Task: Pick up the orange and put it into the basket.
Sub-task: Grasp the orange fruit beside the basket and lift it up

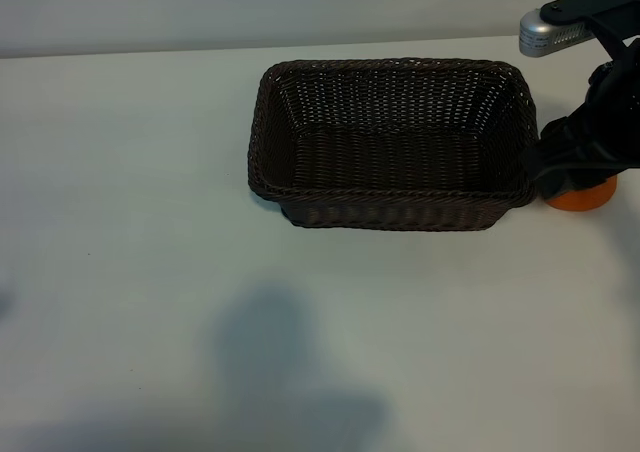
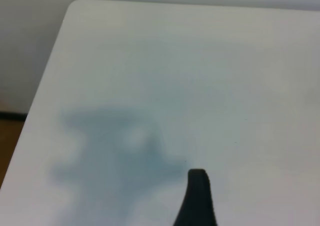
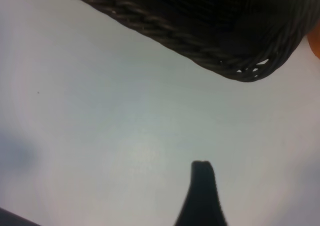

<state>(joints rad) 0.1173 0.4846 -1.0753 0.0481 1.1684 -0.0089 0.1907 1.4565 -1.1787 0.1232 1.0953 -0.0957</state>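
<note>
The orange (image 1: 582,199) lies on the white table just off the basket's right end, its top hidden by my right arm. The dark-brown wicker basket (image 1: 268,122) stands empty at the table's middle. My right gripper (image 1: 588,157) hangs well above the table beside the basket. In the right wrist view one dark finger (image 3: 202,193) shows over bare table, with the basket's braided rim (image 3: 165,28) and a sliver of the orange (image 3: 316,38) beyond; nothing is held. One finger (image 2: 199,198) of my left gripper shows over bare table, open and holding nothing.
The table's corner and side edge (image 2: 60,41) show in the left wrist view, with floor beyond. A soft shadow (image 1: 280,362) falls on the tabletop in front of the basket. The left arm is outside the exterior view.
</note>
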